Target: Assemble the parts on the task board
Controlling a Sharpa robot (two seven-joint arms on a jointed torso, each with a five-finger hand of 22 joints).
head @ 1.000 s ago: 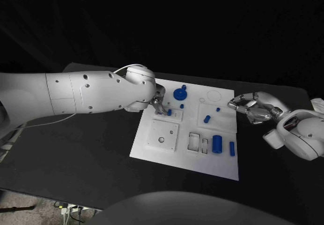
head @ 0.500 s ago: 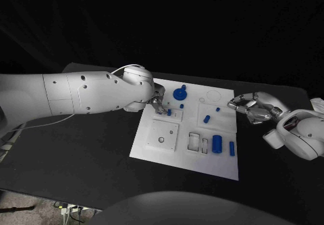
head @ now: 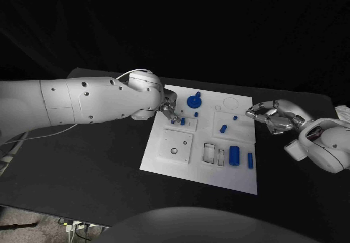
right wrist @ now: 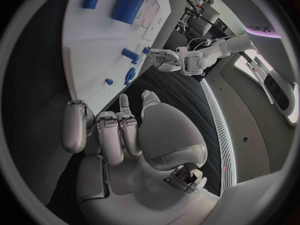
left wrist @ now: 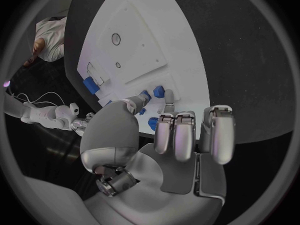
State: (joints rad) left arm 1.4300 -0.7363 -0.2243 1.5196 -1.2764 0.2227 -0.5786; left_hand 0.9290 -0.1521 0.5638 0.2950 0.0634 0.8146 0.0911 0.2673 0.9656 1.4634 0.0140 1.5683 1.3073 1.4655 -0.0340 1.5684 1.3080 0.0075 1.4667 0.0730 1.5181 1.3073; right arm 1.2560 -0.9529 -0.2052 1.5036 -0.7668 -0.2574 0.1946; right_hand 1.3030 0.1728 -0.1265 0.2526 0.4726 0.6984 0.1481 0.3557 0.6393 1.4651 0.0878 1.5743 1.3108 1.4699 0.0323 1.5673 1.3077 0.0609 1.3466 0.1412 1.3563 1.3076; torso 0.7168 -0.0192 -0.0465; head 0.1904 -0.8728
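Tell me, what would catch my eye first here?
Likely the white board in the middle of the black table, dotted with small blue parts; the biggest, a blue cylinder, lies near its right edge. Next, the left robot hand with fingertips down at a small blue peg at the board's far left, while the right robot hand hangs curled beside the board's right edge.

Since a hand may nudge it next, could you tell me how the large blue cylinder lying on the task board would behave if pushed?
The large blue cylinder lies on its side on the flat task board, so it would probably roll if pushed across its length. It looks like rigid plastic, likely stiff and light. Its smooth surface may slip between fingers.
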